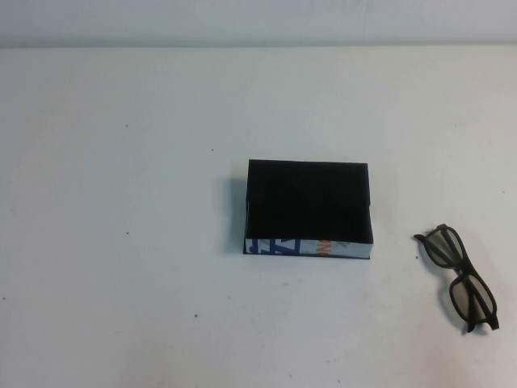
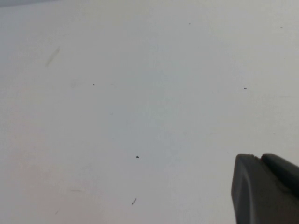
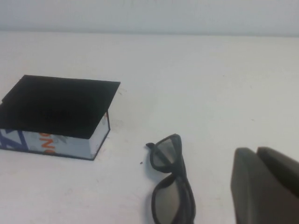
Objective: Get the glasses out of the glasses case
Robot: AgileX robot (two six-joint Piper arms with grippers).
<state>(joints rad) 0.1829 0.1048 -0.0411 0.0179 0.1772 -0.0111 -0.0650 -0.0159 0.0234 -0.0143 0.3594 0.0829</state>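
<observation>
The glasses case (image 1: 307, 206) stands in the middle of the white table, its black inside showing and its white side panel with blue and orange print facing me. The glasses (image 1: 459, 279) lie on the table to the right of the case, apart from it, folded, lenses upright. In the right wrist view the case (image 3: 60, 112) and the glasses (image 3: 170, 186) both show. My right gripper (image 3: 256, 150) is shut and empty, a little beside the glasses. My left gripper (image 2: 260, 156) is shut and empty over bare table. Neither gripper shows in the high view.
The white table (image 1: 121, 242) stretches to a pale back wall (image 1: 258, 20). A few small dark specks mark the surface (image 2: 137, 157).
</observation>
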